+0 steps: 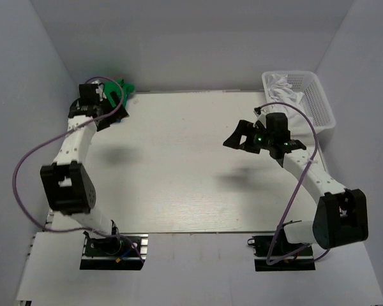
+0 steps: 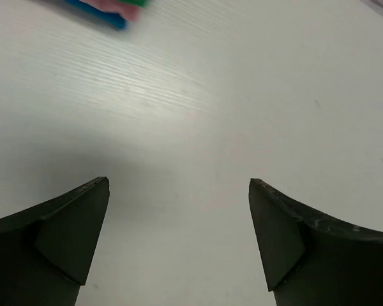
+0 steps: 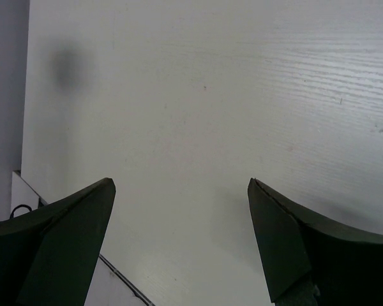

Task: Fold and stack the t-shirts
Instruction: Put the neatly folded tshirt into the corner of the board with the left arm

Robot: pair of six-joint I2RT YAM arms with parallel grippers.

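A folded stack of t-shirts lies at the table's far left corner; in the top view mostly the bright green shirt (image 1: 123, 86) shows. In the left wrist view the stack's edge (image 2: 108, 11) shows blue, pink and green layers at the top left. My left gripper (image 1: 113, 109) is open and empty just in front of the stack, over bare table (image 2: 179, 182). A crumpled white shirt (image 1: 282, 86) lies in the basket. My right gripper (image 1: 237, 135) is open and empty above the table's right half (image 3: 180, 182).
The white mesh basket (image 1: 319, 102) stands at the far right corner. The white table (image 1: 179, 172) is walled in by grey panels on the left, back and right. The table's left edge (image 3: 25, 127) shows in the right wrist view.
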